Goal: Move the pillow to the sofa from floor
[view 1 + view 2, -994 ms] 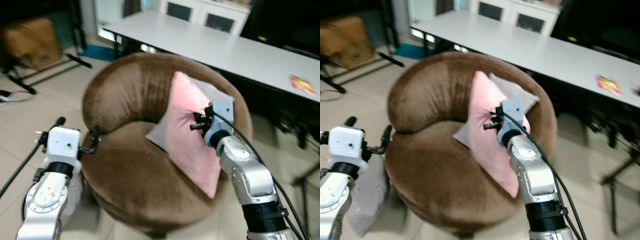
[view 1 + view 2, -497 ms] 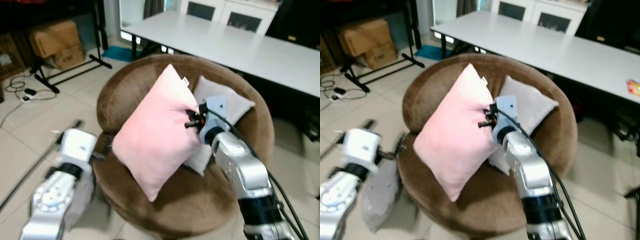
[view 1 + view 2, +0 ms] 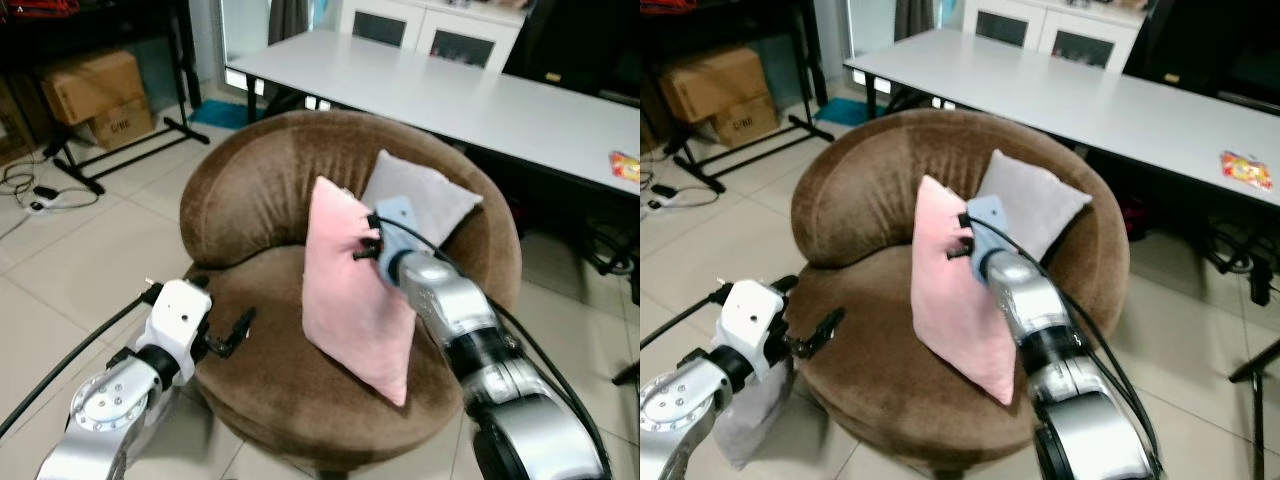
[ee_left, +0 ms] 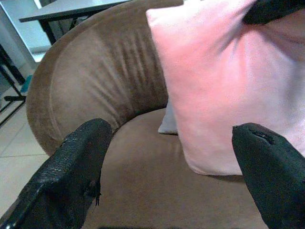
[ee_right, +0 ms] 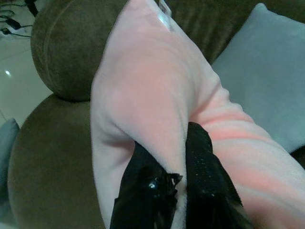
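A pink pillow [image 3: 350,290] stands upright on edge on the seat of the round brown sofa [image 3: 250,190], leaning toward a grey pillow [image 3: 420,200] at the backrest. My right gripper [image 3: 365,240] is shut on a fold near the pink pillow's top edge; in the right wrist view its fingers [image 5: 202,167] pinch the pink fabric [image 5: 143,86]. My left gripper [image 3: 225,335] is open at the sofa's front left rim. Its two fingers [image 4: 78,162] stand wide apart, facing the seat and the pink pillow [image 4: 228,90].
A long white table [image 3: 450,90] runs behind the sofa, with a colourful packet [image 3: 1245,168] on it. Cardboard boxes [image 3: 95,85], a black stand and cables lie on the tiled floor at the left. Another grey cushion [image 3: 745,420] lies on the floor by my left arm.
The pink pillow has turned from broadside to edge-on and come down onto the seat, still held by my right gripper. My left gripper has moved in to the sofa's rim. The camera shifted.
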You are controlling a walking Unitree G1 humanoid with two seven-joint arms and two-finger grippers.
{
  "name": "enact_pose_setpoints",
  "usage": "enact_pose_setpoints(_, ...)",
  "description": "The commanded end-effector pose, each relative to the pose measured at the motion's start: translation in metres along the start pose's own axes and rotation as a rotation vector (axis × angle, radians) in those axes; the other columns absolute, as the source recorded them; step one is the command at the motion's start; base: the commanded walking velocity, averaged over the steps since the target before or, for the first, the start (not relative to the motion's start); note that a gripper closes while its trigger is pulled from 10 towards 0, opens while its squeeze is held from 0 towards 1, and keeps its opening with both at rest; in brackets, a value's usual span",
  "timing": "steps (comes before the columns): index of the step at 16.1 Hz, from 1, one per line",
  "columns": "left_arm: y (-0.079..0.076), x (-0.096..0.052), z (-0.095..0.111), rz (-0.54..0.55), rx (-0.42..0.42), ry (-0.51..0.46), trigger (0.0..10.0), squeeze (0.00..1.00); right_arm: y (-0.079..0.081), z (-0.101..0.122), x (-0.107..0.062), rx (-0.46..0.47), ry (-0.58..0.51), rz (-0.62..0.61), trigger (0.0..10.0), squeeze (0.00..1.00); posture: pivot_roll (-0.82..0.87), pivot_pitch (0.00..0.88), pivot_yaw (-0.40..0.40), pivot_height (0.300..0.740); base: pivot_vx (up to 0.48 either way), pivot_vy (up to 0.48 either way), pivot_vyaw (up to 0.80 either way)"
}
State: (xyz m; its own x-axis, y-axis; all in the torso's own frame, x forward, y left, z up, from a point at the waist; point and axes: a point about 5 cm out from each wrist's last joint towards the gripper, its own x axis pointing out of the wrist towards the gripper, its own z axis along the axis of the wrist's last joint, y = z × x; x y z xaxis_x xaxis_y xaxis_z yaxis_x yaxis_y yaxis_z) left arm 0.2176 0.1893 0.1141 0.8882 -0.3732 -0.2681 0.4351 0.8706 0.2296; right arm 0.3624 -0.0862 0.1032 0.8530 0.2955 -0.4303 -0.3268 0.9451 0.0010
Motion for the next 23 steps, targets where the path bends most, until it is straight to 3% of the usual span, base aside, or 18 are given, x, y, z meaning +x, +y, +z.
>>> enact_pose_setpoints(1,-0.001,0.000,0.005,-0.023,0.008,-0.010,10.0,0.47,-0.001,0.010,0.004,0.008,-0.054,0.010,10.0,0.00,0.04,0.000,-0.083,0.740,0.000,0.000,0.00)
enact_pose_setpoints(5,0.001,-0.004,0.006,-0.036,0.020,0.000,10.0,0.46,0.004,0.028,0.014,-0.024,-0.083,-0.046,10.0,0.00,0.07,0.000,-0.097,0.740,0.000,0.000,0.00)
enact_pose_setpoints(6,0.001,-0.006,0.006,-0.035,0.022,0.003,10.0,0.46,0.007,0.033,0.016,-0.040,-0.099,-0.038,10.0,0.85,0.08,0.000,-0.097,0.740,0.000,0.000,0.00)
enact_pose_setpoints(7,0.001,-0.007,0.007,-0.032,0.027,0.005,10.0,0.47,0.010,0.039,0.016,-0.066,-0.109,-0.037,10.0,1.00,0.09,0.000,-0.103,0.740,0.000,0.000,0.00)
enact_pose_setpoints(15,0.002,-0.010,0.008,-0.004,0.044,0.012,10.0,0.47,0.001,0.100,0.009,-0.155,-0.293,-0.118,10.0,1.00,0.09,0.000,-0.103,0.740,0.000,0.000,0.00)
enact_pose_setpoints(16,0.002,-0.008,0.008,-0.002,0.047,0.011,10.0,0.46,0.002,0.104,0.008,-0.163,-0.305,-0.096,10.0,0.92,0.09,0.000,-0.102,0.740,0.000,0.000,0.00)
enact_pose_setpoints(18,0.004,-0.007,0.008,0.015,0.055,0.010,10.0,0.47,0.003,0.102,0.008,-0.113,-0.308,-0.056,10.0,0.00,0.09,0.000,-0.102,0.740,0.000,0.000,0.00)
enact_pose_setpoints(21,0.009,-0.007,0.004,0.087,0.072,0.017,10.0,0.46,-0.003,0.087,0.009,-0.087,-0.313,-0.013,10.0,0.00,0.08,0.000,-0.108,0.740,0.000,0.000,0.00)
enact_pose_setpoints(23,0.015,-0.009,0.003,0.189,0.053,0.006,10.0,0.45,-0.018,0.076,0.006,-0.015,-0.326,-0.023,10.0,0.00,0.08,0.000,-0.110,0.740,0.000,0.000,0.00)
